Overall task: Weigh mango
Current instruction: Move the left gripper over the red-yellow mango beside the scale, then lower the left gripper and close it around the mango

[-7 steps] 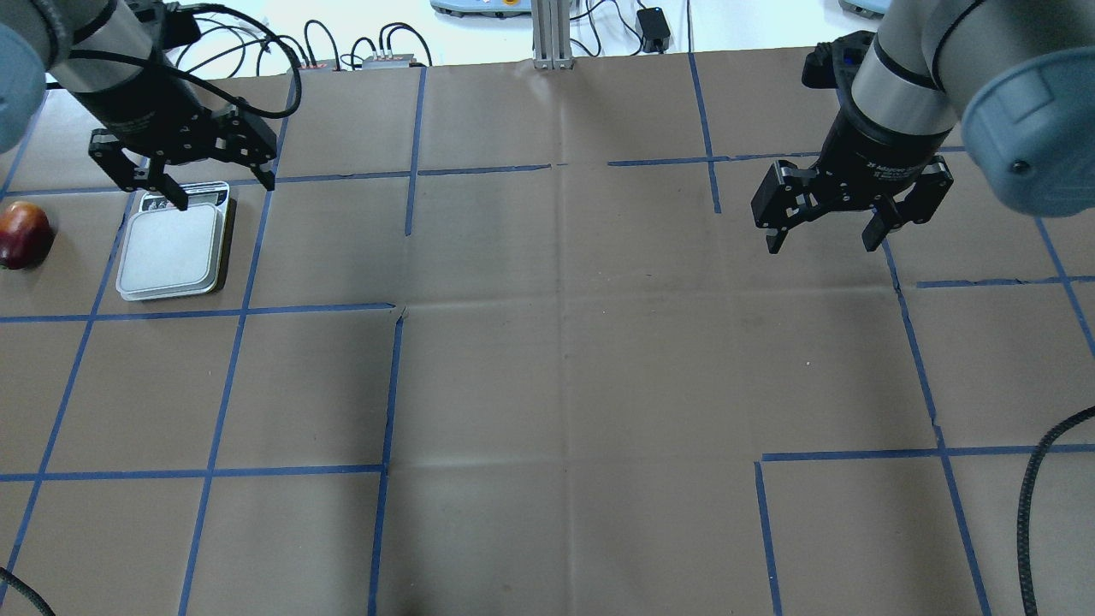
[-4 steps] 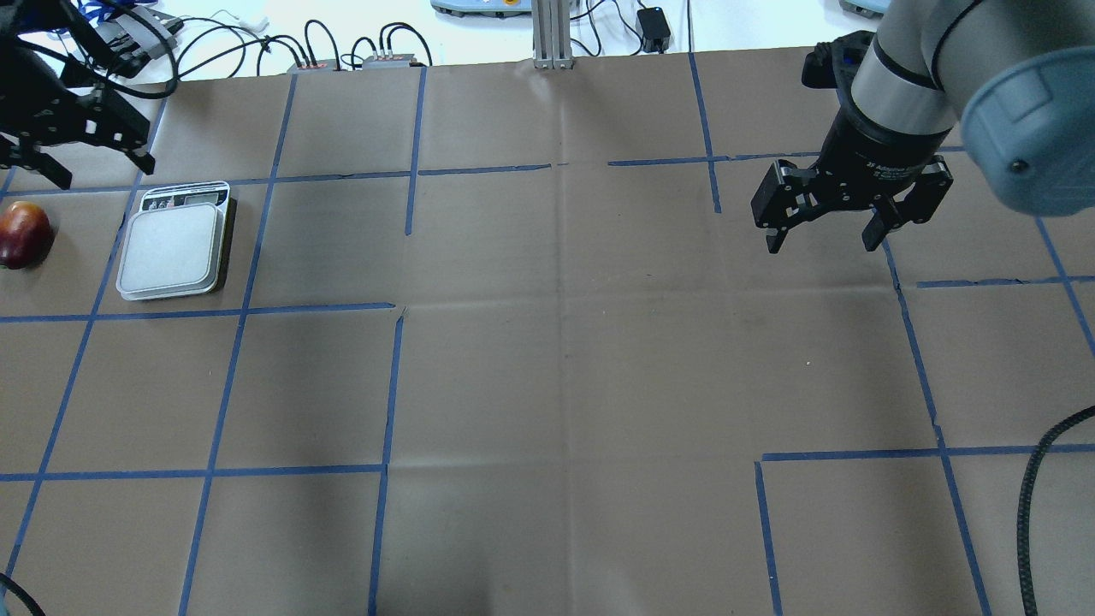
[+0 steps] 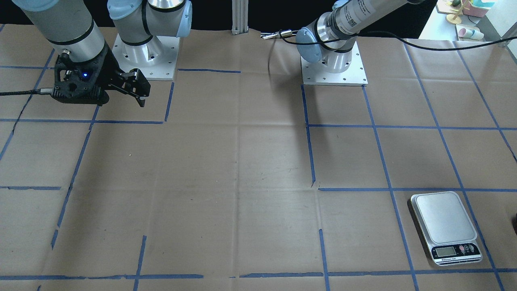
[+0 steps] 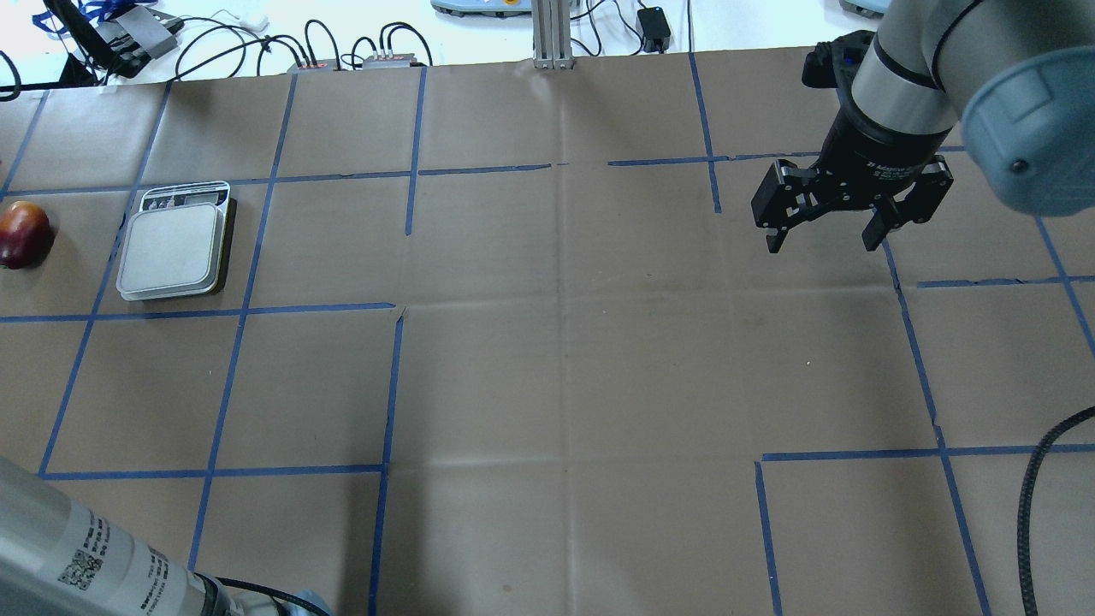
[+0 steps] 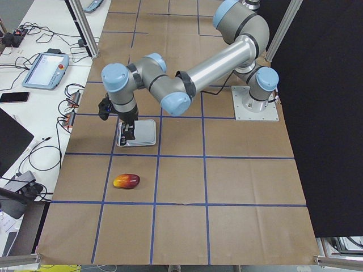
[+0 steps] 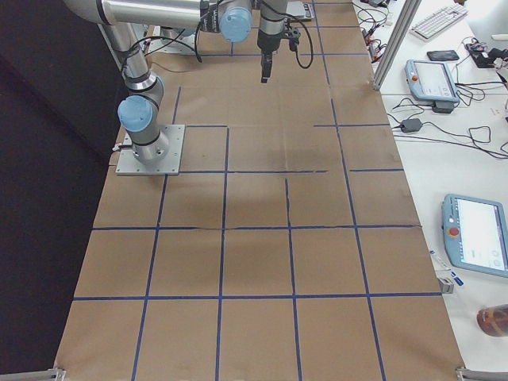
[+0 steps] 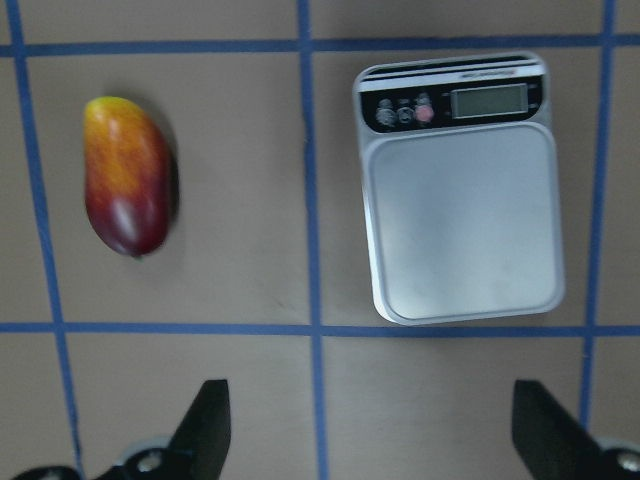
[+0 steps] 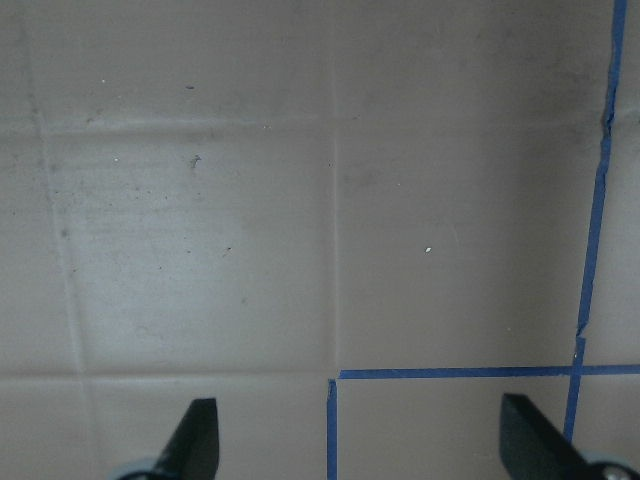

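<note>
The mango [image 4: 23,234], dark red shading to orange-yellow, lies on the brown paper at the table's far left, just left of the scale [image 4: 175,250]. The scale's platform is bare. The left wrist view looks down on both the mango [image 7: 127,175] and the scale [image 7: 460,215]. My left gripper [image 7: 375,430] is open and empty, high above them, with its fingertips wide apart. It is out of the overhead view; in the exterior left view it [image 5: 129,131] hangs over the scale's display end. My right gripper [image 4: 821,231] is open and empty above bare paper at the right.
Blue tape lines grid the brown paper. Cables and boxes [image 4: 359,51] lie along the far edge. A link of my left arm [image 4: 85,556] shows at the overhead view's bottom left. A black cable [image 4: 1039,479] hangs at the right.
My left gripper has moved from above the scale's display end leftward and out of the overhead view. A link of the left arm has come in at the bottom left. The right arm has not moved.
</note>
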`<action>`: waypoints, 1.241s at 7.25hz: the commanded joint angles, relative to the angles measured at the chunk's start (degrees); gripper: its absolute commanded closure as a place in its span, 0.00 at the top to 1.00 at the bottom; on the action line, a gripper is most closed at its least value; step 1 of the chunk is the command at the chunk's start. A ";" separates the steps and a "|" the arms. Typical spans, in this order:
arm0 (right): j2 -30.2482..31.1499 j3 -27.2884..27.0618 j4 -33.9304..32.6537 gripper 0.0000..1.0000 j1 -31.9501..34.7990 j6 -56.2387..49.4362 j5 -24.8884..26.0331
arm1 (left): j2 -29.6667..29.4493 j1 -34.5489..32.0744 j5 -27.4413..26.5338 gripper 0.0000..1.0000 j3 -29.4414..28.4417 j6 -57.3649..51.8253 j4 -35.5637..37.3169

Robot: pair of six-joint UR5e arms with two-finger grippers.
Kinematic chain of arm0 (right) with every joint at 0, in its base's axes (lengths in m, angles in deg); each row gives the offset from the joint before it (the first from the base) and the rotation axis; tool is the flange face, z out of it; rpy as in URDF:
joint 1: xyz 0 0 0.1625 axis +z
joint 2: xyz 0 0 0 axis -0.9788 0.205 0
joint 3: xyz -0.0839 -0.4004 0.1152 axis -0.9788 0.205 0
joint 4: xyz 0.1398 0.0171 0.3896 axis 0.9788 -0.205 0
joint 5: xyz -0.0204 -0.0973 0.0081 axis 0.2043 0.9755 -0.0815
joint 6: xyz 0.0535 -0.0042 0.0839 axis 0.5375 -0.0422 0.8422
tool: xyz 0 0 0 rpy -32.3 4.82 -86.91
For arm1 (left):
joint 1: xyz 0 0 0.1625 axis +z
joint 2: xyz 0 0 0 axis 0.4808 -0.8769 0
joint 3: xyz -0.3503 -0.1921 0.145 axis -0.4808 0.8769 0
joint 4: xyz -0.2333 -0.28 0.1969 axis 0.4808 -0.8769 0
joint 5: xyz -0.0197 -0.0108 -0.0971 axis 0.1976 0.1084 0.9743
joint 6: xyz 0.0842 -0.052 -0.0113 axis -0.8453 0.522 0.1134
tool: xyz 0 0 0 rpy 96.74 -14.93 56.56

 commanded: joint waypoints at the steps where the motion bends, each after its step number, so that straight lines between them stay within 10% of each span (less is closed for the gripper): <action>1: -0.03 0.00 0.00 1.00 0.00 0.00 0.00 | -11.24 4.66 0.51 1.00 -7.36 -7.22 3.64; 9: -0.03 0.00 0.00 1.00 0.00 0.00 0.00 | -22.09 3.97 2.36 1.00 -7.55 -6.98 16.07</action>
